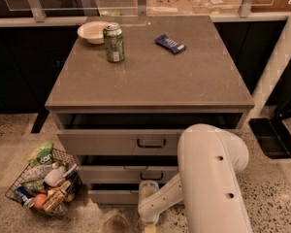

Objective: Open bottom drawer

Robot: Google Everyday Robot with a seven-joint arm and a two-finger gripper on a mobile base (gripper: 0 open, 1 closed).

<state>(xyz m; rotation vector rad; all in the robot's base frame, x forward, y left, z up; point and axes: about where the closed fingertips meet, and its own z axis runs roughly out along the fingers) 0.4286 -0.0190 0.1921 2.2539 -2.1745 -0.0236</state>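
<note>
The bottom drawer is the lowest of three grey-beige fronts on the cabinet. It stands out a little from the cabinet body, with a dark gap above it. My gripper is down at the centre of that front, at the end of the white arm that fills the lower right. The arm's wrist covers the drawer's handle. The middle drawer and the top drawer also sit slightly out, and their black bar handles show.
A wire basket full of packets and bottles stands on the floor to the left of the cabinet. On the top are a white bowl, a green can and a blue packet. A white post rises at the right.
</note>
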